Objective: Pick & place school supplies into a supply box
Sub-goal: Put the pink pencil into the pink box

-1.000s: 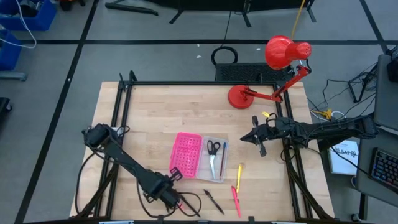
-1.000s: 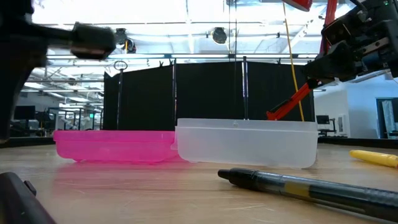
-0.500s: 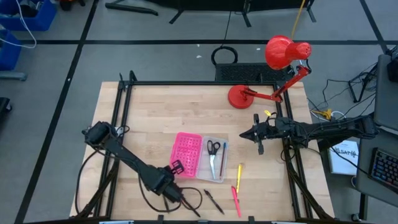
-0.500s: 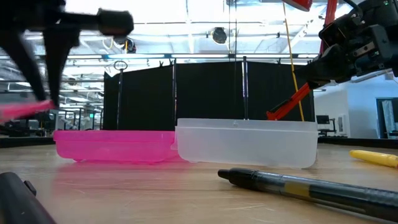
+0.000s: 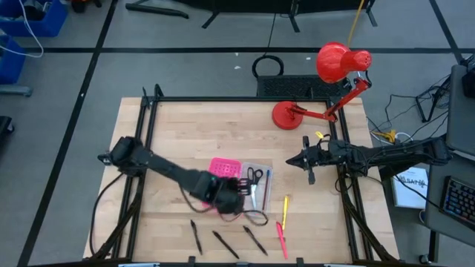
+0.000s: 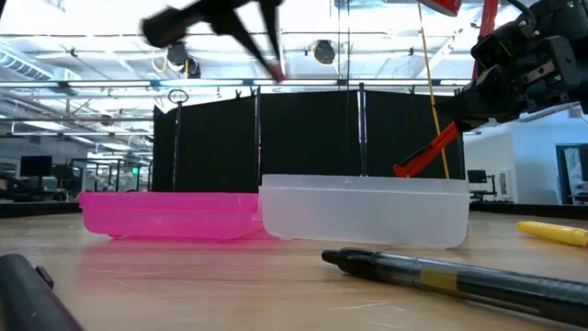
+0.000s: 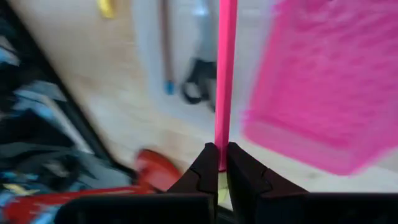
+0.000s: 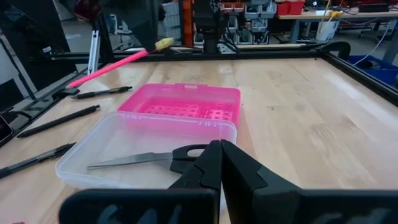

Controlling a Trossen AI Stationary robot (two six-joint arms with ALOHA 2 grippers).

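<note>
Step in hand: the left gripper (image 7: 218, 167) carries a pink pencil (image 7: 224, 74) over the box (image 5: 260, 194); a carry toward the drop, by my reading.
Left fingers: clamped on the lower end of the pink pencil, which points straight out ahead of them.
Left gripper position: in the high view it hangs over the pink lid (image 5: 223, 169), right beside the clear tray.
Right gripper: (image 5: 303, 161) waits above the surface to the right of the box, well apart from it; its fingers (image 8: 211, 165) look pressed together with nothing between them.
Next move, as I judge it: line the pencil up with the long side of the clear tray, lower it, then release. The tray is narrow, so a crosswise pencil could catch on the rim.
Box contents: the clear tray holds scissors (image 8: 147, 160) with black handles. A thin blue-tipped stick lies beside them, seen from the left wrist; I cannot tell what it is.
Lid: the pink lid lies open flat next to the tray, with nothing in it.
Still out on the surface: three black pens (image 5: 223, 242), a yellow pencil (image 5: 286, 202) and a pink-red pen (image 5: 282, 239), all near the front edge.
</note>
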